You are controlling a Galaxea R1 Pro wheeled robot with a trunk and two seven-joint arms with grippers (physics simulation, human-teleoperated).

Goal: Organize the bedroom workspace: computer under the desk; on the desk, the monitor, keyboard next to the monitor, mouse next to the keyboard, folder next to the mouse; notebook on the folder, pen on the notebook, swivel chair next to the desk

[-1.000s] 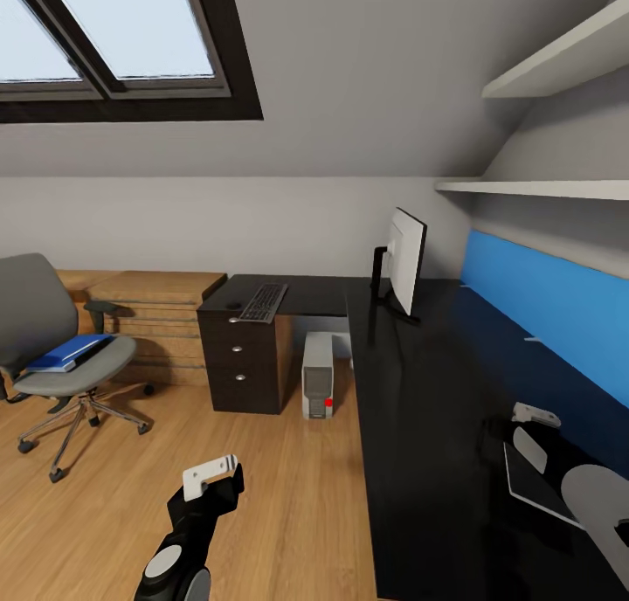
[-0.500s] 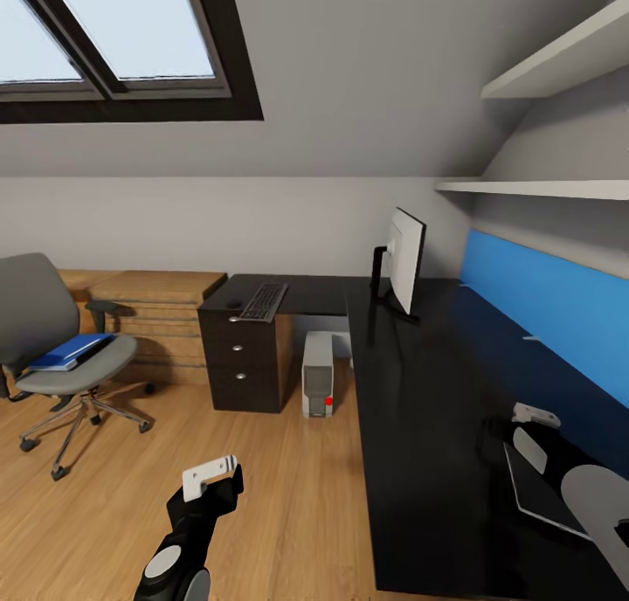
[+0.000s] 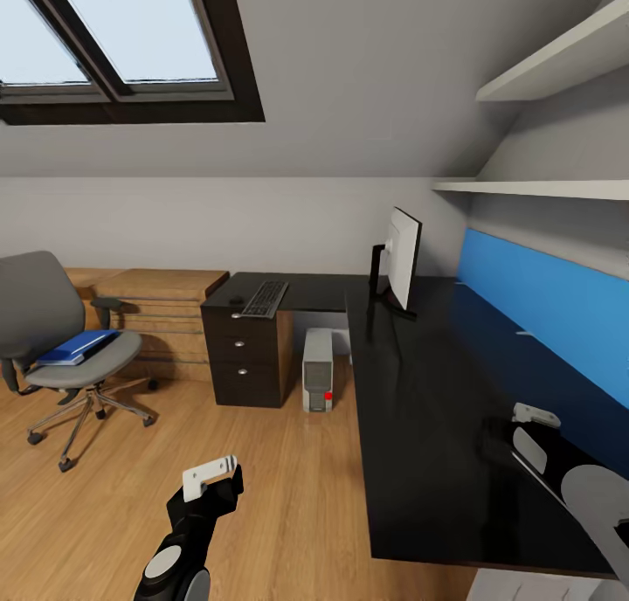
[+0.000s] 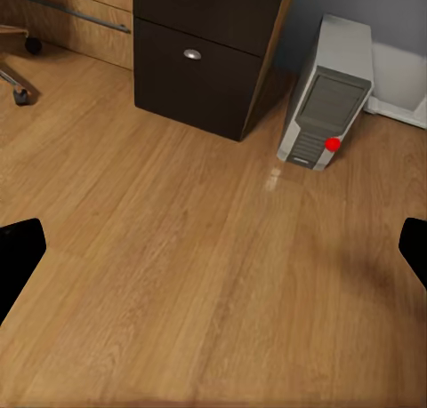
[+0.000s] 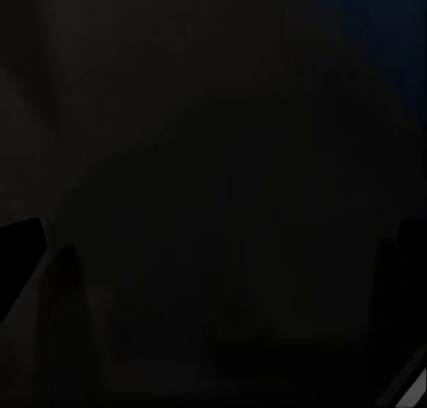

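The room was an attic bedroom with a wood floor (image 3: 288, 496), a sloped ceiling and a skylight (image 3: 122, 33) at the upper left of the head frame.

Nearest, at the bottom of that frame, the left gripper (image 3: 210, 477) hung over bare floor. In the left wrist view its dark fingertips (image 4: 20, 252) sat at opposite edges of the picture, well apart, with nothing between them. At the lower right, the right gripper (image 3: 535, 417) hovered over the black desk (image 3: 419, 426). Whether its fingers were apart or together could not be told, as the right wrist view was almost wholly dark.

Further back, at centre, the computer (image 3: 317, 372) stood on the floor under the desk, just beside the drawer unit (image 3: 245, 356). The keyboard (image 3: 265, 299) lay on the desk's far-left section, with a small dark object beside it, probably the mouse. The monitor (image 3: 400, 262) stood upright on the desk, well apart from the keyboard. At the left edge, the swivel chair (image 3: 61, 339) carried the blue folder (image 3: 77, 346) on its seat.

Procedure, as judged: the robot appeared to be repositioning. The base should turn toward the chair, stop within reach, and bring the spread left gripper level with the folder's edge before closing.

Count: one computer, one monitor, one keyboard, one chair, one folder, three drawers, two wall shelves. Notebook and pen could not be identified.
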